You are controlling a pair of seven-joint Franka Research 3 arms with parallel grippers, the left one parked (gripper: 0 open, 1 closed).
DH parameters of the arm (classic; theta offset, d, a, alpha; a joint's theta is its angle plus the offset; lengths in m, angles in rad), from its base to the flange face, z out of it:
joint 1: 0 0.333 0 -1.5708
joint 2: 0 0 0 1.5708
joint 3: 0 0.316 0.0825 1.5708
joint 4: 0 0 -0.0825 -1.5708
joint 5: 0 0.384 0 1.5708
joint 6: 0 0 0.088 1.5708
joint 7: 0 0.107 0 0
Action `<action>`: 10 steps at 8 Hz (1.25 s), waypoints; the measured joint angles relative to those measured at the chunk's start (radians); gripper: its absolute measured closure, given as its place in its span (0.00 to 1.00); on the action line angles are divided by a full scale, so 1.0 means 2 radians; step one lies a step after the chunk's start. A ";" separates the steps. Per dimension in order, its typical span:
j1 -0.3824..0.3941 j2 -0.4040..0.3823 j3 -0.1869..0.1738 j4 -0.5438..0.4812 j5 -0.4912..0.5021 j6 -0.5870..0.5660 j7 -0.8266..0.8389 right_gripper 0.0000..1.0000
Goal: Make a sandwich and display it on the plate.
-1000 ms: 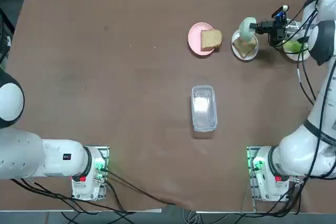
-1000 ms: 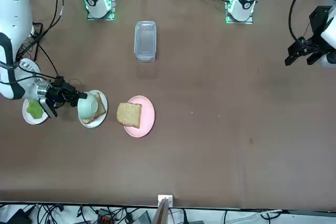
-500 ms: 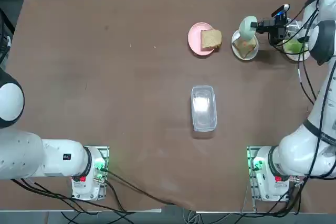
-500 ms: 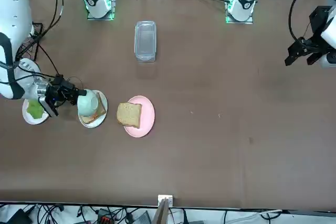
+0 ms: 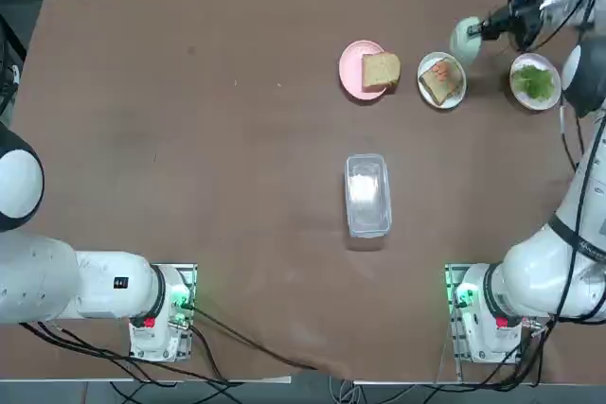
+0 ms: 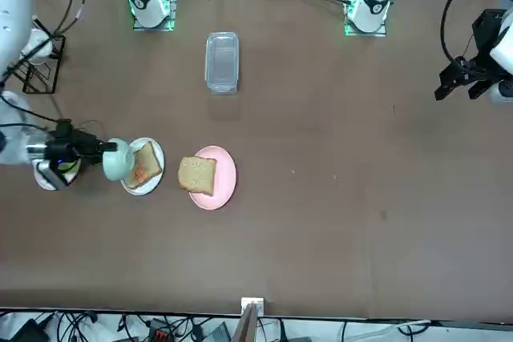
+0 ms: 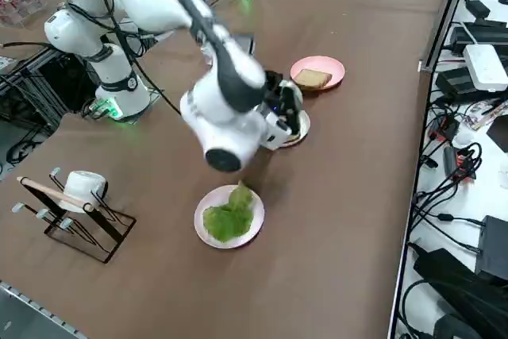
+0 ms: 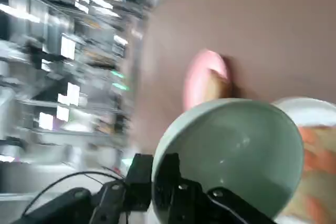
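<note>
Just past the white plate (image 5: 424,65) on the right-arm side of the table (image 5: 284,224), I've got the right pincer (image 5: 478,30) clamped on the rim of a pale green bowl (image 8: 247,150), tipped on its side so the wrist cam looks right into it. Nothing that I can make out inside. The bread slice with loose orange pieces is sitting on that white plate, topped side up, so I'd call this the tail end of the topping step, nothing else stacked on it so far.

Next move, I reckon: swing the bowl away from the food, set it upright somewhere out of the way and let go. After that the lettuce (image 7: 228,217) goes on, then the plain bread slice (image 5: 381,71) on top. The lettuce is on the faintly pinkish plate (image 5: 557,97) on the far side of the topped one, and the plain slice is partly on, partly off the pink plate (image 5: 350,68).

As for obstacles, the bowl itself is the main one, since a low swing could clip the bread. There's also a black rack (image 7: 111,237) with a white cup (image 7: 82,190) on it near the arm's base, and a clear plastic box (image 5: 367,196) mid-table, well apart from the plates.
</note>
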 joint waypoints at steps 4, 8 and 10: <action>0.050 -0.002 0.002 0.087 -0.240 0.154 0.035 0.94; 0.076 0.014 0.005 0.089 -0.450 0.324 0.021 0.94; 0.073 0.042 0.004 0.088 -0.517 0.410 0.019 0.94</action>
